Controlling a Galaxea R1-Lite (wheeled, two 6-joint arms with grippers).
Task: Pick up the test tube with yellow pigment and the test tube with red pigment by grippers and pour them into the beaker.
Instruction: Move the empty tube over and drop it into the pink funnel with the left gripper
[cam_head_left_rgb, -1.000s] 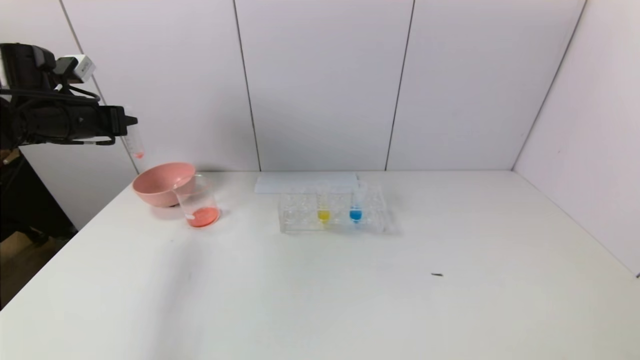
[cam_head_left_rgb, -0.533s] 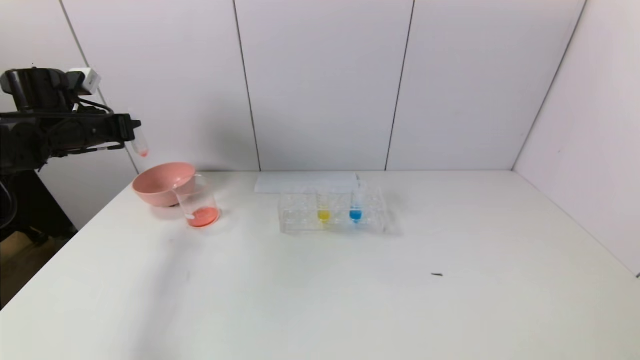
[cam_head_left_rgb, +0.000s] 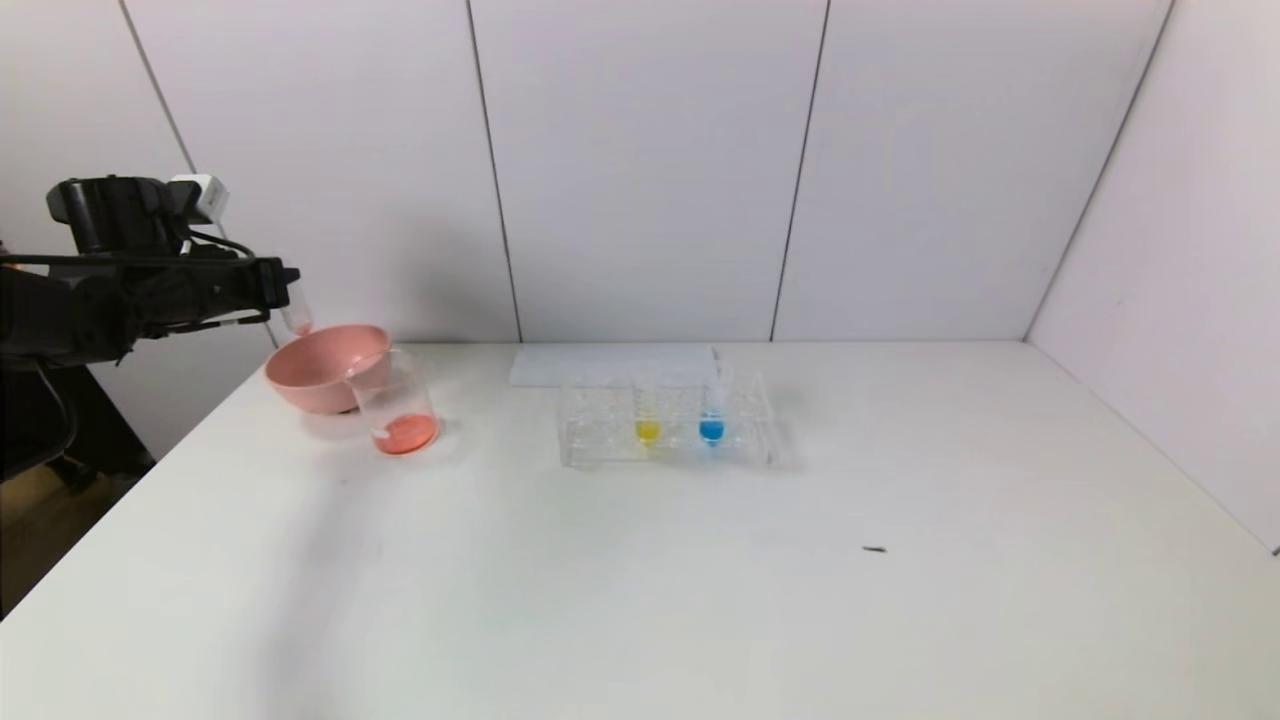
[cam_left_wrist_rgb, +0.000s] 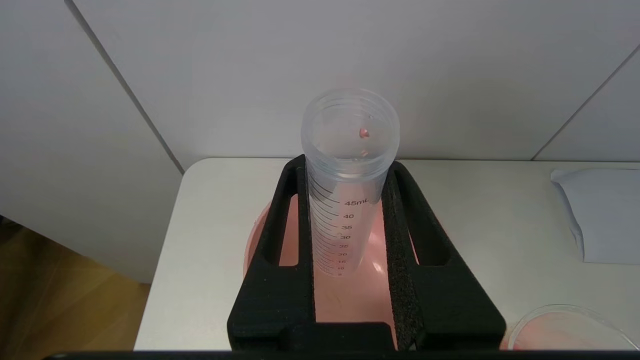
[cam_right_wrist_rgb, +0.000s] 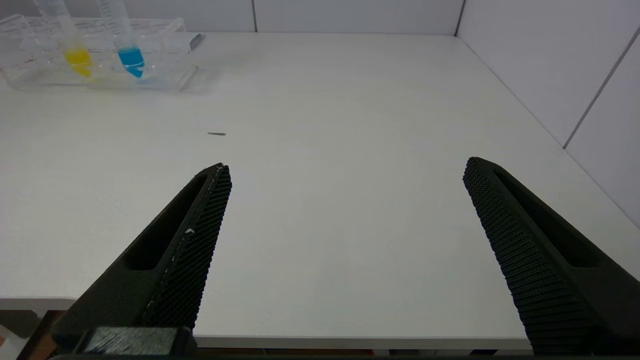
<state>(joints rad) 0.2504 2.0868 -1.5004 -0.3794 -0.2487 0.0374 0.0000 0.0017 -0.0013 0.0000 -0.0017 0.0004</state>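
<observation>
Two tubes in the rack: the test tube with yellow pigment (cam_head_left_rgb: 648, 416) and the blue-liquid tube (cam_head_left_rgb: 712, 414) stood upright side by side in the clear rack (cam_head_left_rgb: 668, 430), centre of the head view, as I watched.
Left gripper: my left gripper (cam_head_left_rgb: 283, 284) sat at the left edge of the head view, above the pink bowl (cam_head_left_rgb: 322, 368); its jaws were closed on the test tube with red pigment (cam_left_wrist_rgb: 347, 180).
Red tube: held upright over the bowl's rim; I saw only a few red drops inside it in the left wrist view.
Beaker: the beaker (cam_head_left_rgb: 396, 403) stood just in front of the bowl, left of the rack, with red-orange liquid at its bottom.
Right gripper: my right gripper (cam_right_wrist_rgb: 345, 210) hung over the table's (cam_head_left_rgb: 700, 580) near edge, jaws spread wide, holding nothing.
White sheet: I saw a pale sheet (cam_head_left_rgb: 610, 364) lying flat behind the rack.
</observation>
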